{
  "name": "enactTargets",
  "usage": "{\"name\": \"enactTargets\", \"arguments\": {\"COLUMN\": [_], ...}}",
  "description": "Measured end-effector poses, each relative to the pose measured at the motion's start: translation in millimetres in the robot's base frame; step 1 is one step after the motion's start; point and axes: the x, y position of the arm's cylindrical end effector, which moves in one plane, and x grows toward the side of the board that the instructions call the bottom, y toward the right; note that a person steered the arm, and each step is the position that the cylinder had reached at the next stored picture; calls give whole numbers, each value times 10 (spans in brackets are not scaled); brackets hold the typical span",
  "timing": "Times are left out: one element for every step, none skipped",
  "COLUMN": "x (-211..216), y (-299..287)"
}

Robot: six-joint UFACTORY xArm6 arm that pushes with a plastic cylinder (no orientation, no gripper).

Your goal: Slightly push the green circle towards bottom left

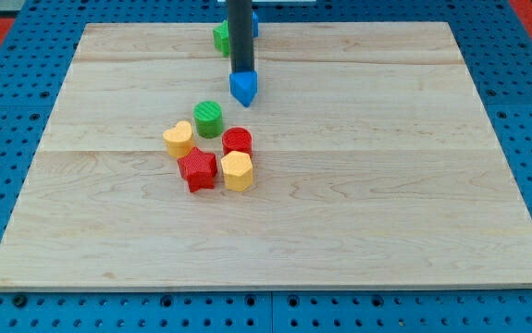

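The green circle (208,118) stands on the wooden board (386,185), left of centre. My tip (242,73) is the lower end of the dark rod, up and to the right of the green circle, just above a blue block (243,89). It does not touch the green circle. Below the green circle sit a yellow heart-like block (179,139), a red circle (237,141), a red star-like block (197,169) and a yellow hexagon-like block (237,171).
A green block (220,37) lies at the board's top edge, partly hidden behind the rod, with a bit of another blue block (254,23) to the rod's right. Blue pegboard (525,55) surrounds the board.
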Motion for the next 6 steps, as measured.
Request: {"name": "enactTargets", "arguments": {"x": [403,520,462,85,-456,-1254], "y": [55,-67,-1028,-1316,-1806,-1810]}}
